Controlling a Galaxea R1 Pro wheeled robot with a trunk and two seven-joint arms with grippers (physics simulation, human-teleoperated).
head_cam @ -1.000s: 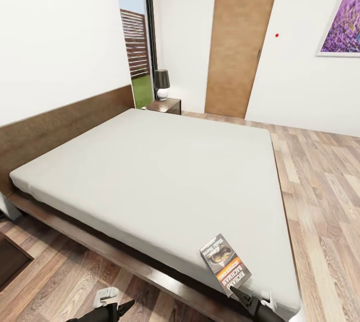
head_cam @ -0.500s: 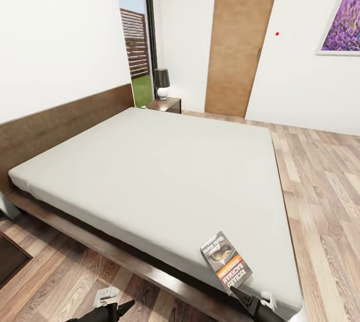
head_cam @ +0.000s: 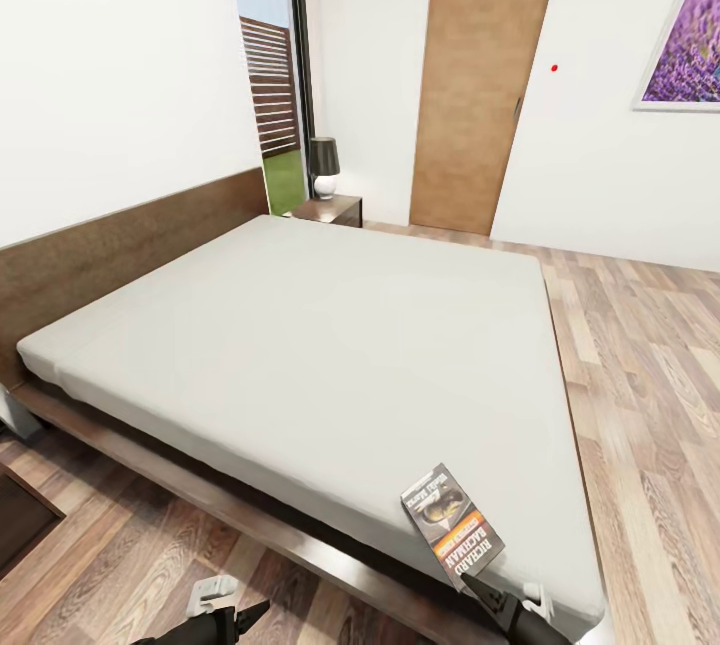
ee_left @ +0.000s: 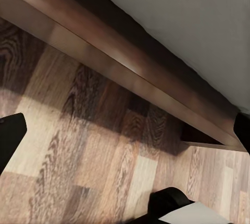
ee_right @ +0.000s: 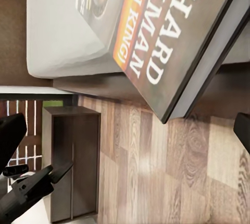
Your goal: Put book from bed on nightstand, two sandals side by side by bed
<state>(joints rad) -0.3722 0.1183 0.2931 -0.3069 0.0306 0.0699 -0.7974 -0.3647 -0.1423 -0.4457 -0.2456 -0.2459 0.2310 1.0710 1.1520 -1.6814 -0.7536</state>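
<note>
Right, thin dark paperback with orange band [head_cam: 452, 525] lies at the white mattress bed's [head_cam: 320, 345] near corner, 5 o'clock. Right gripper [head_cam: 478, 593] open, empty, tips just short of it. Left gripper [head_cam: 245, 615]: can't tell.

The book [head_cam: 452, 523] lies on the bed [head_cam: 320, 345] at its near right corner; the nightstand [head_cam: 328, 211] stands beyond the bed's far left corner, a lamp [head_cam: 323, 168] on it.

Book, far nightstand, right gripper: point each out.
book [head_cam: 452, 524], head view, cover middle.
nightstand [head_cam: 328, 210], head view, top by the lamp.
right gripper [head_cam: 478, 589], head view, between its fingertips.
</note>
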